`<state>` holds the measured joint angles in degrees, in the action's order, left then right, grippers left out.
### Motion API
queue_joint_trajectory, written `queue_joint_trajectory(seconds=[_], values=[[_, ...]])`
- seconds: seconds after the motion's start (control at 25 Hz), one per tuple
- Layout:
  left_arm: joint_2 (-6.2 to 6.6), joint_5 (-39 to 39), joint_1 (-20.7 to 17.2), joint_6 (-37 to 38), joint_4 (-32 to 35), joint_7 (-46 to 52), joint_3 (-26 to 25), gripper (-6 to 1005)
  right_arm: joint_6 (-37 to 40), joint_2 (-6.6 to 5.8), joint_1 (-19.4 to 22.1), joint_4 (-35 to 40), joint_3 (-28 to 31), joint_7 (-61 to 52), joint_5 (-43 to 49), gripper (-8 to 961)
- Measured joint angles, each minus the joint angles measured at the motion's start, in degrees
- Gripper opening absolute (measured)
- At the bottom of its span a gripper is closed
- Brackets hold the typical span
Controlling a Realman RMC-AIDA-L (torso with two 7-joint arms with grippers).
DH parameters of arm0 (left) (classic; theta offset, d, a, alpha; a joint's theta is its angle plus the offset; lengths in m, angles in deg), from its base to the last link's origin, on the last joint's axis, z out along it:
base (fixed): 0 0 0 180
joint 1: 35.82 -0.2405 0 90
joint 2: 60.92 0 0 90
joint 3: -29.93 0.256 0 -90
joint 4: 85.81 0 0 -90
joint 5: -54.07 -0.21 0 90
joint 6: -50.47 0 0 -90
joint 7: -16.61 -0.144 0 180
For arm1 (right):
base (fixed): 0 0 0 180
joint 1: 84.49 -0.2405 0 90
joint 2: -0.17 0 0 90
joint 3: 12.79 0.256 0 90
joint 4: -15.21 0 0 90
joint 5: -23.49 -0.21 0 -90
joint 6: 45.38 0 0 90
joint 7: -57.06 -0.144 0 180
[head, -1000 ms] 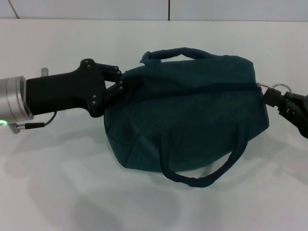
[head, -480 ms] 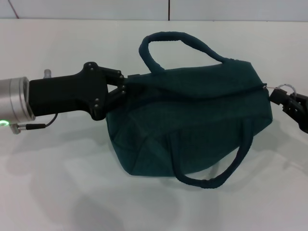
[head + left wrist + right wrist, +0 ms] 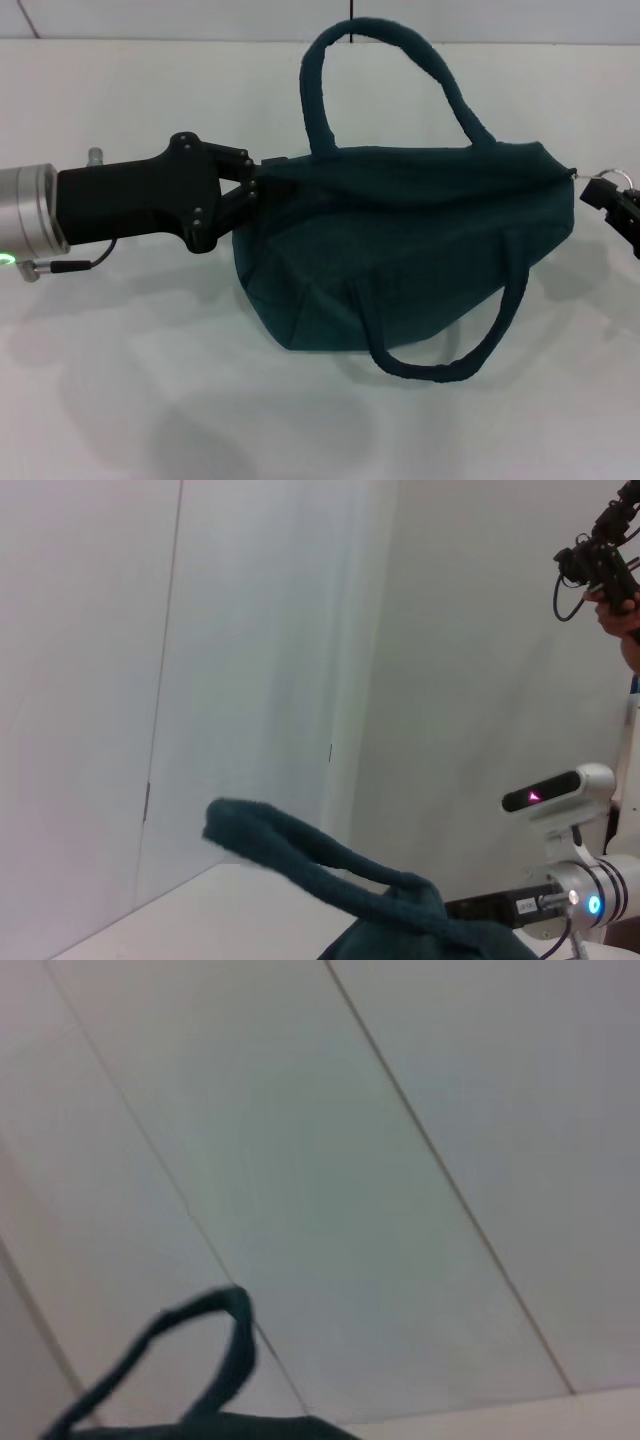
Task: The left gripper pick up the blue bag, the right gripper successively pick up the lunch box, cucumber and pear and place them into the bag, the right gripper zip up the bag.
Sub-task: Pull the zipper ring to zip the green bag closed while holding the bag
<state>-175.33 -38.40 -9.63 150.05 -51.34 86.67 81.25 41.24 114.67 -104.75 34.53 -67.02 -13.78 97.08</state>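
The blue bag (image 3: 400,250) hangs stretched between both grippers above the white table (image 3: 120,380). Its top seam looks closed along its length. One handle (image 3: 385,60) stands up at the far side, and the other (image 3: 440,330) droops at the front. My left gripper (image 3: 250,186) is shut on the bag's left end. At the right edge, my right gripper (image 3: 618,200) pinches the metal ring of the zipper pull (image 3: 603,184). The far handle (image 3: 310,855) also rises in the left wrist view, and the handle (image 3: 190,1355) loops in the right wrist view. The lunch box, cucumber and pear are out of view.
The white table runs back to a pale wall (image 3: 200,18). In the left wrist view the right arm's wrist with a blue light (image 3: 585,900) shows beyond the bag, and a person's hand with cabling (image 3: 610,570) shows high up.
The right gripper has pulled the zipper ring farther right, drawing the bag's right end out. The bag has shifted right, and its far handle has swung from lying flat to standing upright.
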Motion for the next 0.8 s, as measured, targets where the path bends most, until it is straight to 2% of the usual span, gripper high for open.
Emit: queue_joint_trajectory(seconds=[0.6, 0.68, 0.8], values=[[-0.29, 0.0, 0.4, -0.2, -0.2, -0.4, -0.1, 76, -4.3, 0.5, -1.0, -0.1, -2.1, 0.5, 2.3, 105], [-0.77, 0.1, 0.4, -0.3, -0.4, -0.4, -0.2, 78, -4.0, 0.52, -1.1, -0.1, -2.2, 0.4, 2.3, 105], [-2.55, 0.5, 0.5, -0.5, 0.0, -0.3, -2.6, 82, -3.6, 0.55, -1.3, -0.1, -2.2, 0.3, 2.4, 105]])
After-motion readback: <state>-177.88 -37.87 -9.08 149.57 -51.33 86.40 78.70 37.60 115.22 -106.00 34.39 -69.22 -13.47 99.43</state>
